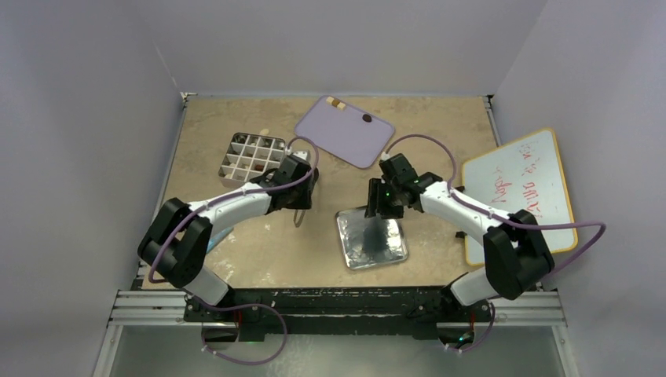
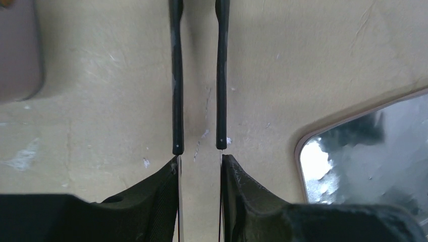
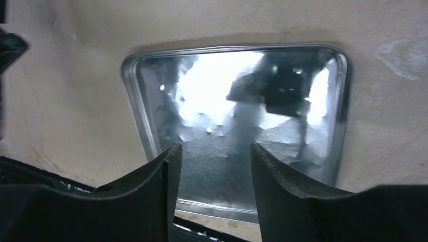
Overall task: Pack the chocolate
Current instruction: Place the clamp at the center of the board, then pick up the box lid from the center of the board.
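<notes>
A dark brown chocolate (image 1: 367, 118) and two small cream and brown pieces (image 1: 337, 103) lie on the lilac cutting board (image 1: 345, 130). A few more pieces sit in the grid box (image 1: 250, 157) at the back left. My left gripper (image 1: 301, 196) (image 2: 199, 159) is shut on the black tweezers (image 2: 176, 101), whose two arms stand apart over bare table. Their tips are out of view. My right gripper (image 1: 382, 210) (image 3: 214, 148) is open and empty, hovering over the shiny metal tray (image 1: 373, 239) (image 3: 212, 101).
A whiteboard (image 1: 518, 188) with red writing lies at the right edge. The metal tray's corner (image 2: 363, 151) shows to the right of the tweezers, and the grid box's edge (image 2: 17, 50) to their left. Grey walls enclose the table.
</notes>
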